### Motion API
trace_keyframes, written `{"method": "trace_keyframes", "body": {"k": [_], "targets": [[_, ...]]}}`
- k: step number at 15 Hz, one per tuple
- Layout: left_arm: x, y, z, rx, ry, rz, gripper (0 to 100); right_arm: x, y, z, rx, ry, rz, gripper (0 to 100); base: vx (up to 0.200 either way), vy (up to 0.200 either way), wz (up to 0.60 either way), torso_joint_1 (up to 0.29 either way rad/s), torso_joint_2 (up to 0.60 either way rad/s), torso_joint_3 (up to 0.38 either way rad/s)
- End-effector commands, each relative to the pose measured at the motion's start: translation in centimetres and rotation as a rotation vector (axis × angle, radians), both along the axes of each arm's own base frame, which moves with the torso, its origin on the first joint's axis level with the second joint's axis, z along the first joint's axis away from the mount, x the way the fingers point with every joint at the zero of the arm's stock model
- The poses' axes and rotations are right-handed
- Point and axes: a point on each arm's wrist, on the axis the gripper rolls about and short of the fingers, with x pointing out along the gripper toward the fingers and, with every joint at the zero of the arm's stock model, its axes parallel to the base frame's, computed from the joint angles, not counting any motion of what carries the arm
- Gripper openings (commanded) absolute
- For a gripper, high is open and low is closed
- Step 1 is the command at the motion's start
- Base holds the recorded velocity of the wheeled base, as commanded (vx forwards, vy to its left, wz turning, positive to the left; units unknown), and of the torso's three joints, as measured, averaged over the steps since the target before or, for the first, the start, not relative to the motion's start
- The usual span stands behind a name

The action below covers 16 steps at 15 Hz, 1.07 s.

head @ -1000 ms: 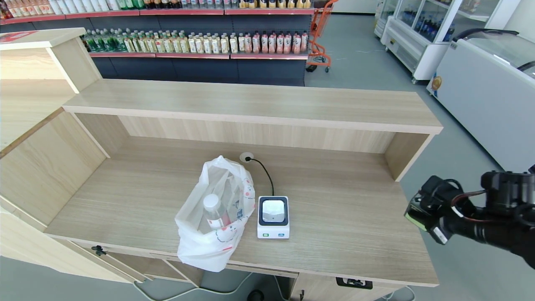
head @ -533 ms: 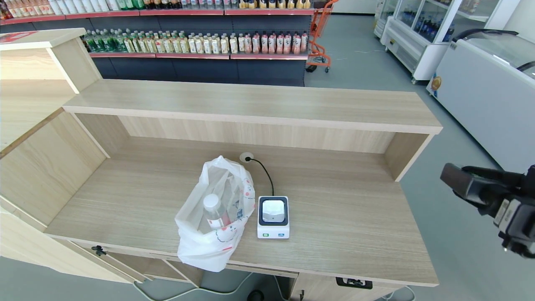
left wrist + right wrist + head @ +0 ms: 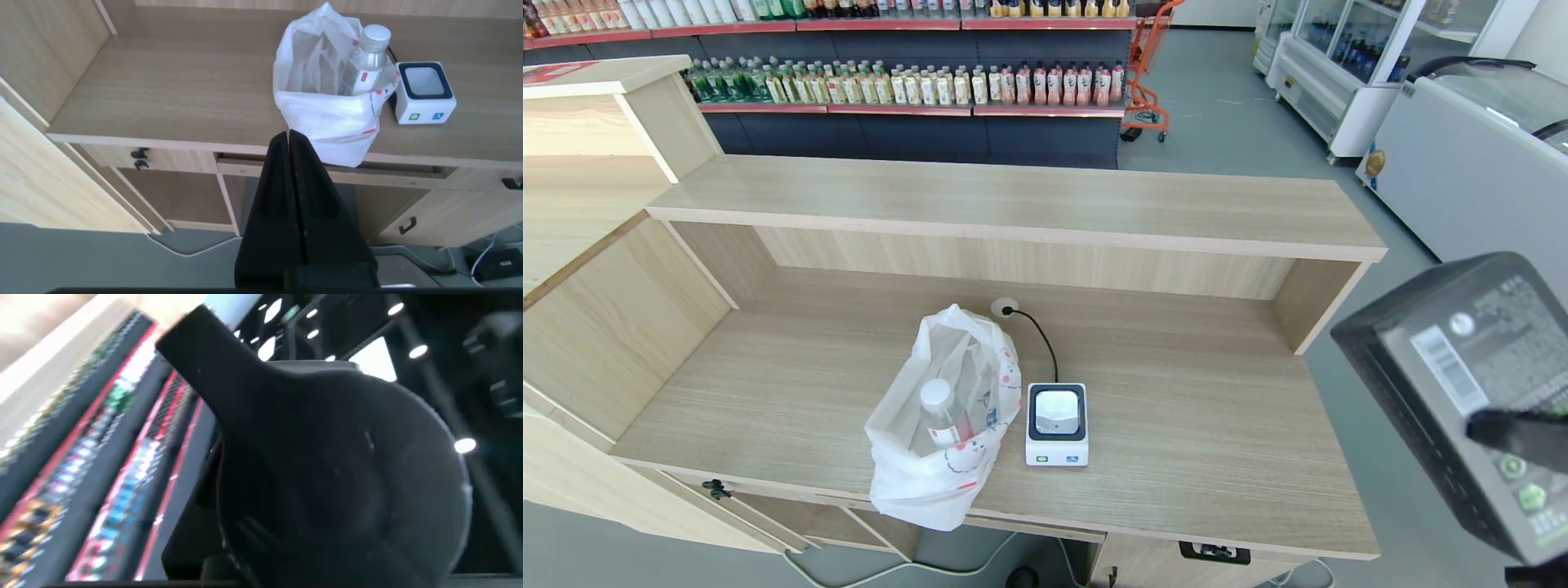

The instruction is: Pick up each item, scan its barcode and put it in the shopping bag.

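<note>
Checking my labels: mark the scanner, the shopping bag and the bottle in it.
scanner (image 3: 1057, 412), head view, on its glass window.
shopping bag (image 3: 907, 490), head view, on its lower front wall.
bottle (image 3: 936, 394), head view, on its white cap.

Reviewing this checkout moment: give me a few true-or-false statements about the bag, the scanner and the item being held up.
1. A bottle stands inside the shopping bag. True.
2. The barcode scanner sits on the bag's left. False: it sits just right of the bag.
3. The dark package lies on the counter. False: it is held up in the air at the right, its barcode label facing the head camera.
4. The left gripper is shut. True.
</note>
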Motion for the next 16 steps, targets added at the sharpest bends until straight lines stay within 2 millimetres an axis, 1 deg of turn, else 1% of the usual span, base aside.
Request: {"method": "trace_keyframes", "body": {"k": [1, 3, 7, 11, 16], "targets": [[0.0, 0.0, 0.0, 0.0, 0.0, 0.0, 0, -0.8, 0.4, 0.1, -0.02, -0.075, 0.123, 0, 0.0, 0.0, 0.0, 0.0, 0.0, 0.0], [0.0, 0.0, 0.0, 0.0, 0.0, 0.0, 0, -1.7, 0.1, 0.5, -0.019, -0.117, 0.187, 0, 0.0, 0.0, 0.0, 0.0, 0.0, 0.0], [0.0, 0.0, 0.0, 0.0, 0.0, 0.0, 0, -4.1, -0.9, 1.7, 0.016, -0.197, 0.192, 0, 0.0, 0.0, 0.0, 0.0, 0.0, 0.0], [0.0, 0.0, 0.0, 0.0, 0.0, 0.0, 0, -4.7, -1.0, 2.2, 0.031, -0.186, 0.235, 0, 0.0, 0.0, 0.0, 0.0, 0.0, 0.0], [0.0, 0.0, 0.0, 0.0, 0.0, 0.0, 0, -4.5, -1.0, 1.9, 0.02, -0.164, 0.24, 0, 0.0, 0.0, 0.0, 0.0, 0.0, 0.0]]}}
